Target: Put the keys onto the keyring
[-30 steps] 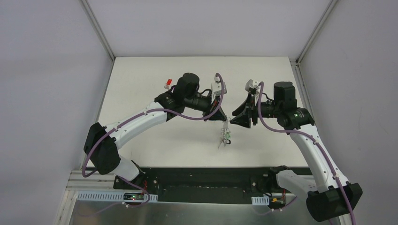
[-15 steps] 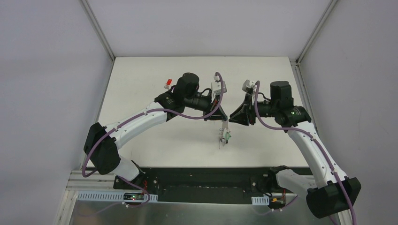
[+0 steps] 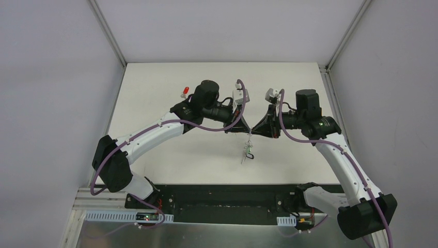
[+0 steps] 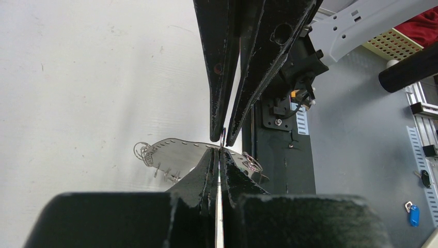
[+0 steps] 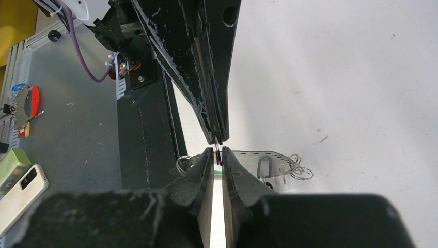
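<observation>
My left gripper [image 3: 246,129] and right gripper [image 3: 253,131] meet tip to tip above the middle of the table. The left gripper [image 4: 219,153] is shut on the thin wire of the keyring [image 4: 178,148], a grey metal band with small loops that hangs below both [image 3: 248,147]. The right gripper [image 5: 217,153] has closed to a narrow slit with the same wire in it. A black-tagged key [image 5: 263,168] hangs on the keyring [image 5: 248,155], and a sliver of green [image 5: 218,169] shows behind my fingers. A red tip shows beside the left arm.
The black base plate [image 3: 222,196] runs along the table's near edge, below the hanging keyring. Grey walls close in the left, right and back. Off the table a phone [image 5: 20,191] and a blue tag [image 4: 413,214] lie on the bench.
The right gripper has moved left up to the left gripper's tips and narrowed its jaws round the keyring wire. The hanging keyring swung slightly. The left arm stayed put.
</observation>
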Controlling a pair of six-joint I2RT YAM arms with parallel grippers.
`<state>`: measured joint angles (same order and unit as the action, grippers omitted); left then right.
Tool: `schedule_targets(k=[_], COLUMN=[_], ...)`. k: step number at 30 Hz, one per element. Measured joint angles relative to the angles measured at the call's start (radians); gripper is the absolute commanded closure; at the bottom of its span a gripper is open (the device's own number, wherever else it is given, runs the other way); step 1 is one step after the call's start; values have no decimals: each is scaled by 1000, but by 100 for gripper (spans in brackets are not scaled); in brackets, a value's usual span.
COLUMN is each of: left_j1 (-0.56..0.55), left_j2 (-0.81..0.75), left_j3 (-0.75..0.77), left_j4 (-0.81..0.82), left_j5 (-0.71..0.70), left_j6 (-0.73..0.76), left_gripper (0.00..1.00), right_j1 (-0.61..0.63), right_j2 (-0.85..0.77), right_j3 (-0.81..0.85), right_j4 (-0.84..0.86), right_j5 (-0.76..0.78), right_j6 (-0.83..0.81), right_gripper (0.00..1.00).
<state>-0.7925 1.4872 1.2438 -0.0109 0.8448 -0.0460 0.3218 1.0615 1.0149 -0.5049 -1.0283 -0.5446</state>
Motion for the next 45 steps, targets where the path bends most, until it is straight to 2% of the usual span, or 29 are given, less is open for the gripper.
schedule_targets(k=[19,31,39,45], left_j1=[0,0,0,0], left_j2=[0,0,0,0], left_j3=[0,0,0,-3], left_j4=[0,0,0,0], left_j5=[1,1,0,0], left_j6=[0,1,2,6], left_gripper=[100,100,100,100], right_j1=[10,10,10,10], right_j2=[13,12,11,11], right_j3=[2,2,2,2], right_j4=[0,-1,-2,-9], right_j5=[1,7,7,3], right_j6=[0,-11,-15,-23], right_gripper=[92,89,100,100])
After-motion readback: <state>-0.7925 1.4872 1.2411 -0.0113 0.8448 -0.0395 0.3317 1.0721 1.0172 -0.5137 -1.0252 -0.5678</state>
